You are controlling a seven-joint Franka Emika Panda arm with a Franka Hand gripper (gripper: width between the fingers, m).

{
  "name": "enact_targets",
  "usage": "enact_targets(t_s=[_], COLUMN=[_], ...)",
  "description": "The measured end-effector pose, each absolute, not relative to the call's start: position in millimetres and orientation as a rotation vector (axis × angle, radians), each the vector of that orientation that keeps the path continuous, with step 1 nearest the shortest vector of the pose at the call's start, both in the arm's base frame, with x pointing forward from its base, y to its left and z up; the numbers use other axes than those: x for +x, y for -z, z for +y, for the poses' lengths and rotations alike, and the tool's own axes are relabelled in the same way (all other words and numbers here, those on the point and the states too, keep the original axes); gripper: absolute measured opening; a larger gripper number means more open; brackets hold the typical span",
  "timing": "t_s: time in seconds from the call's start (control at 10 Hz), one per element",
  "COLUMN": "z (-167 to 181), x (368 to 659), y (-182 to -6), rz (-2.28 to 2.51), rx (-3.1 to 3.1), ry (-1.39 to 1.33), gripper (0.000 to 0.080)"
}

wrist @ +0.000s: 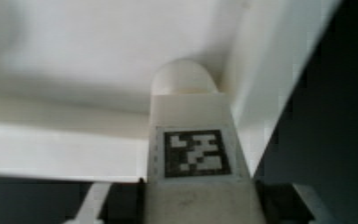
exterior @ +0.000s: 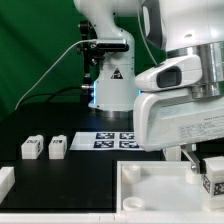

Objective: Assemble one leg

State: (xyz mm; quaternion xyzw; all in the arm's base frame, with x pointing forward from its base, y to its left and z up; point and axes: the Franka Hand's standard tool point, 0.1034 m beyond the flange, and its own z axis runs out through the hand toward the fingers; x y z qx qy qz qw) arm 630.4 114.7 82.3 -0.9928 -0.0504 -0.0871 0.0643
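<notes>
My gripper (exterior: 207, 170) is shut on one leg (exterior: 213, 180), a small white stubby block with a black-and-white tag on its face. I hold it over the near right corner of the large white tray-like piece (exterior: 150, 185). In the wrist view the leg (wrist: 197, 150) fills the gap between my dark fingers (wrist: 123, 200), its rounded tip pointing down at the tray's white surface (wrist: 69, 60) beside a raised wall. Two more legs (exterior: 32, 147) (exterior: 57, 147) stand on the black table at the exterior view's left.
The marker board (exterior: 115, 139) lies in front of the robot base (exterior: 110, 85). Another white part (exterior: 5, 180) sits at the exterior view's left edge. A green curtain hangs behind.
</notes>
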Motion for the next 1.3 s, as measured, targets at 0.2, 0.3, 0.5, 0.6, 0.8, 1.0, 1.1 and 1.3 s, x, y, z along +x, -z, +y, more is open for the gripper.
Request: enact_targets(t_s=[0.2, 0.3, 0.5, 0.6, 0.8, 1.0, 1.1, 1.3], z=[113, 112, 114, 115, 118, 134, 137, 135], x=[629, 627, 624, 624, 621, 617, 618, 618], y=[-82.2, -81.8, -80.9, -80.4, -79.4, -78.4, -79.1, -78.3], rz=[0.406, 0.614, 0.822, 0.904, 1.239, 1.750, 1.897, 1.916], rx=[-2.939, -2.889, -2.813, -2.785, -2.631, -2.278, -2.135, -2.113], ry=[0.219, 0.195, 0.146, 0.133, 0.078, -0.020, -0.046, -0.053], gripper=[0.0295, 0.0295, 0.0300, 0.0300, 0.0300, 0.0300, 0.0299, 0.0299])
